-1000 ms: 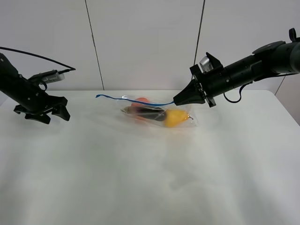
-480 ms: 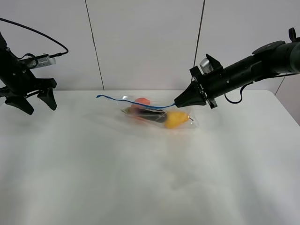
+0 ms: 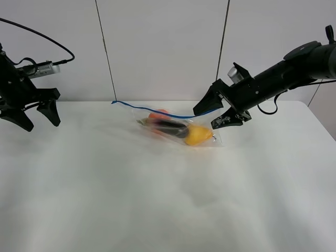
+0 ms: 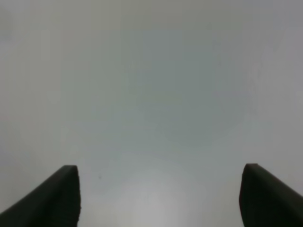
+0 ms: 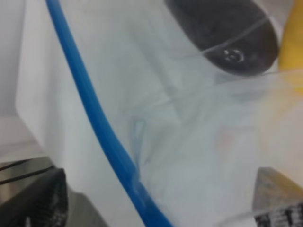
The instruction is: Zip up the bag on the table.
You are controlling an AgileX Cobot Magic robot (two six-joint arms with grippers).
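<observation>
On the plain white matte table (image 3: 157, 199), the right gripper (image 3: 214, 111) has just spread wide off the blue zipper strip (image 3: 152, 109) of the clear crinkly plastic bag (image 3: 176, 128) mid-table, likely zipped; left gripper (image 3: 37, 113) wide, empty, far off.

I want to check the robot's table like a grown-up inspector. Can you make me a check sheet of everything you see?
Surface: the table, white and bare near the front.
Job's things: the bag is still upright; blue zipper strip raised along its top edge; orange, pear, eggplant inside.
Clutter: nothing seen.
Grippers: left end effector open, far from bag; right end effector open at the strip's right end.
Cables: black cable above left arm.
Surroundings: pale wall panels.
</observation>
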